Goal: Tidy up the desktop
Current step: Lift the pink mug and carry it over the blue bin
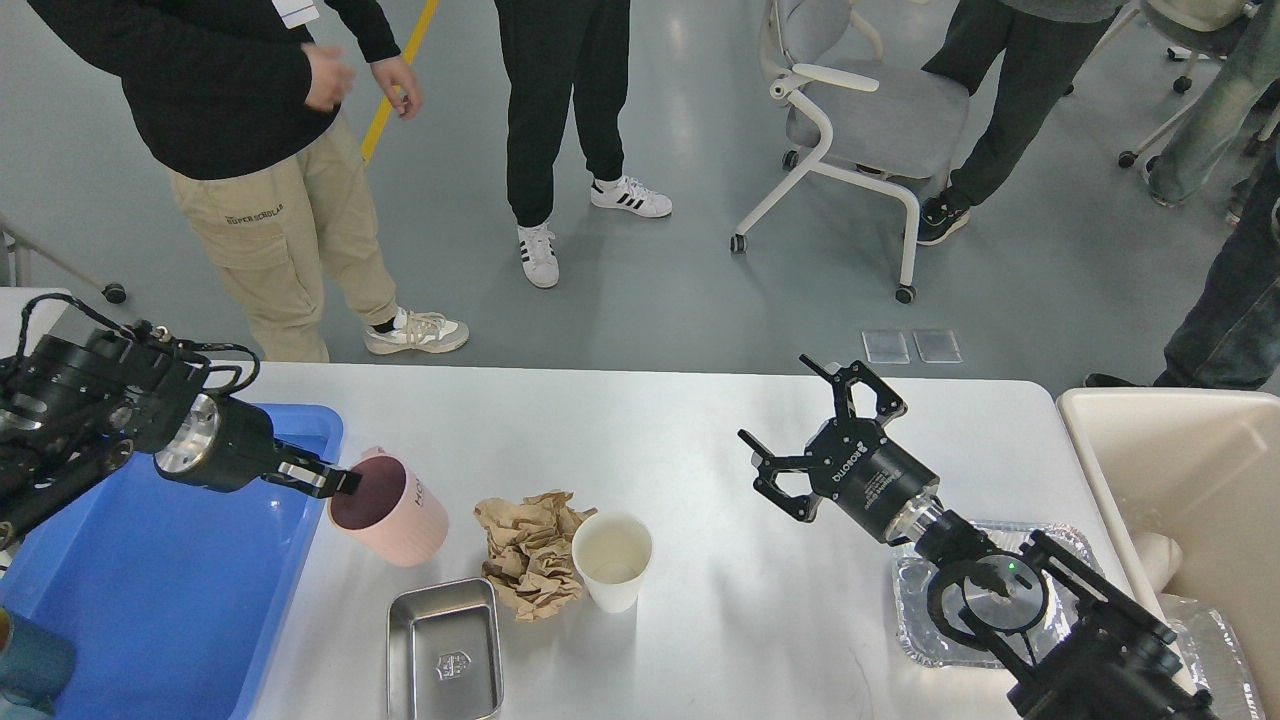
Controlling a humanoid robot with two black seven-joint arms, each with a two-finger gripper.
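The white desktop (680,440) spans the view. My left gripper (335,482) is shut on the rim of a pink mug (390,508) and holds it tilted, lifted off the table, next to the blue tray (160,590). A crumpled brown paper (530,548), a white paper cup (611,560) and a small steel tray (443,648) lie in the front middle. My right gripper (815,425) is open and empty above the right half of the table.
A cream bin (1190,480) stands at the right edge. A foil tray (920,610) lies under my right arm. A teal object (30,660) sits in the blue tray's near corner. People and a grey chair (860,120) stand beyond the far edge.
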